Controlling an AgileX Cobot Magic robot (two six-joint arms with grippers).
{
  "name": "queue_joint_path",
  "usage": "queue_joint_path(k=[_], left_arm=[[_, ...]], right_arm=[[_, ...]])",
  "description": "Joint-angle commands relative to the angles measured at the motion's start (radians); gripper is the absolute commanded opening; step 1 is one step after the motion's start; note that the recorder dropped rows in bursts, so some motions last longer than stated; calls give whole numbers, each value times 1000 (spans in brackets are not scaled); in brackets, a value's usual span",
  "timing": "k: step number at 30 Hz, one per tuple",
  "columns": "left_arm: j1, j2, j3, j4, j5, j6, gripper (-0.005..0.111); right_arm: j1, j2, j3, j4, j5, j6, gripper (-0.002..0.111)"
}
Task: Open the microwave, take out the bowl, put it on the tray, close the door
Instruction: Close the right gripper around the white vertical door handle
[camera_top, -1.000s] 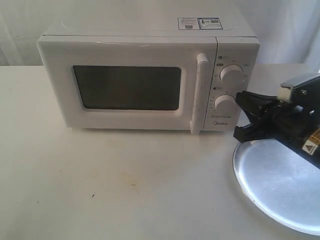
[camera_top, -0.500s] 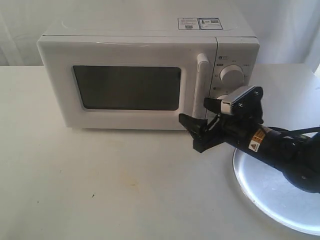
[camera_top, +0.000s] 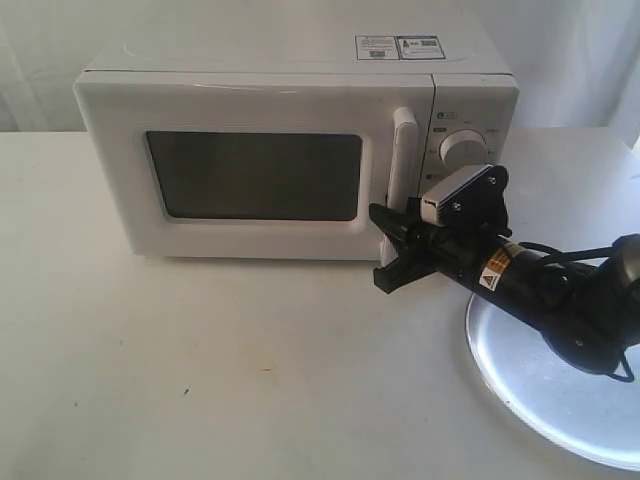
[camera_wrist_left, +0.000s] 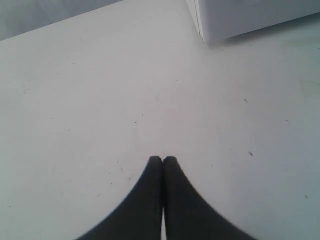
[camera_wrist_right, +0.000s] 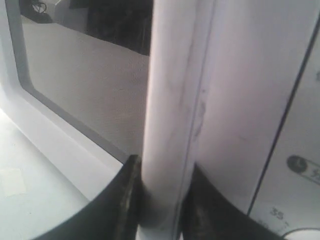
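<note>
Right tool (camera_top: 379, 248) is clamped on the low end of the handle (camera_top: 403, 160), at the 3 o'clock edge of the door (camera_top: 250, 112), which is closed. The tray (camera_top: 560, 390) sits at the microwave's (camera_top: 270, 70) 4 o'clock. Left tool (camera_wrist_left: 162, 161) hangs pinched closed over the counter (camera_top: 200, 350).

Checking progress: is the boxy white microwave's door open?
No, the white door with dark window sits flush with the microwave front.

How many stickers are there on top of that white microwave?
2. Both lie side by side on the microwave's top, toward its front right corner: one sticker on the left and one right beside it. The top's far edge is hard to see, so more may be hidden.
</note>
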Motion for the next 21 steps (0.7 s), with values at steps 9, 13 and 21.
queue_joint_path(k=[9, 13, 21], left_arm=[[-4, -4, -4, -4, -1, -2, 0], [-4, -4, -4, -4, -1, -2, 0], [-4, -4, -4, -4, -1, -2, 0]], right_arm=[[23, 1, -4, -406, -33, -109, 0], [29, 1, -2, -406, -33, -109, 0], [38, 1, -2, -406, -33, -123, 0]])
